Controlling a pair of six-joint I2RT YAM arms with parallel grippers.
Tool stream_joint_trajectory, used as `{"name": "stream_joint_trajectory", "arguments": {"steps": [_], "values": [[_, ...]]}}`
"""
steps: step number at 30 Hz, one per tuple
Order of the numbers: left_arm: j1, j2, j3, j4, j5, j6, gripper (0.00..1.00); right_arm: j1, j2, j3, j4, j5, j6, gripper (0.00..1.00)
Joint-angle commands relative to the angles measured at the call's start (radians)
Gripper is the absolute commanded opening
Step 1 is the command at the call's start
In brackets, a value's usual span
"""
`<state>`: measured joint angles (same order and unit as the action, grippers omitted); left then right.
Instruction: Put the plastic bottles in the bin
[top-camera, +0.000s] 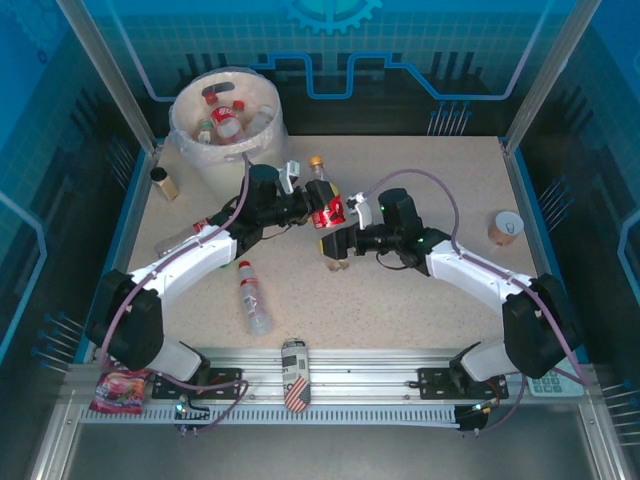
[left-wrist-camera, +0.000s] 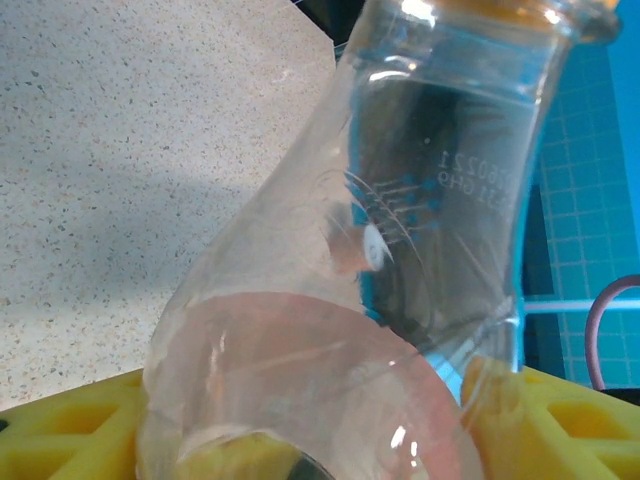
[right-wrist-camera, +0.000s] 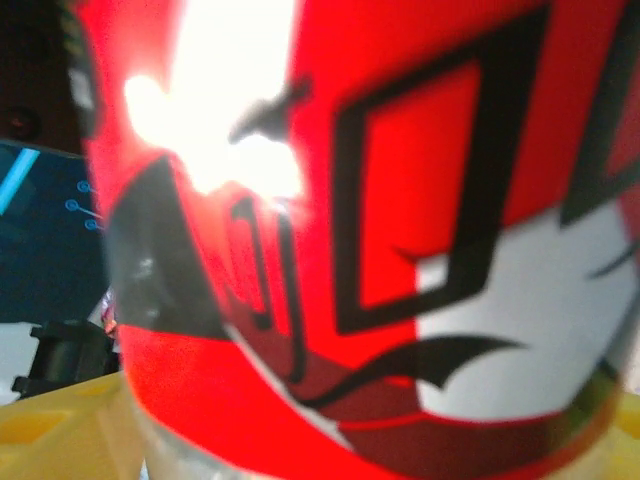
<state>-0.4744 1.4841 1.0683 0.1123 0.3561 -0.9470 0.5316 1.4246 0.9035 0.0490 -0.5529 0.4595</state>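
Note:
A clear plastic bottle (top-camera: 326, 205) with a red label and yellow cap stands upright above the table's middle, between both grippers. My left gripper (top-camera: 302, 207) reaches it from the left and is shut on its upper body. In the left wrist view the bottle (left-wrist-camera: 400, 250) fills the gap of that gripper (left-wrist-camera: 330, 445), both yellow fingers (left-wrist-camera: 70, 430) against it. My right gripper (top-camera: 343, 228) stands open around the lower part. The red label of the bottle (right-wrist-camera: 380, 250) sits close before the right gripper (right-wrist-camera: 330, 455). The cream bin (top-camera: 228, 172) at the back left holds several bottles (top-camera: 228, 118).
One bottle (top-camera: 254, 297) lies on the table near the front. Another bottle (top-camera: 180, 240) lies partly under the left arm. A brown jar (top-camera: 165, 184) stands by the bin. A paper cup (top-camera: 505, 227) sits at the right, and a patterned can (top-camera: 294, 375) on the front rail.

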Motion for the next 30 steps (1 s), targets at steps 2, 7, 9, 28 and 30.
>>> {"name": "stream_joint_trajectory", "arguments": {"steps": [2,7,9,28,30], "values": [[-0.003,0.012,0.021,-0.026,-0.008,0.029,0.63,-0.067,-0.067,0.029,-0.042,-0.027,-0.036,1.0],[0.005,0.01,0.082,-0.083,0.001,0.079,0.61,-0.158,-0.201,0.006,-0.125,0.022,-0.076,1.0],[0.019,0.016,0.128,-0.121,0.005,0.119,0.61,-0.201,-0.237,0.001,-0.168,0.042,-0.094,1.0],[0.5,0.146,0.761,-0.25,-0.01,0.181,0.37,-0.254,-0.286,-0.114,-0.2,0.147,-0.093,1.0],[0.544,0.163,0.759,-0.213,-0.052,0.141,0.31,-0.254,-0.285,-0.111,-0.213,0.149,-0.103,1.0]]}}
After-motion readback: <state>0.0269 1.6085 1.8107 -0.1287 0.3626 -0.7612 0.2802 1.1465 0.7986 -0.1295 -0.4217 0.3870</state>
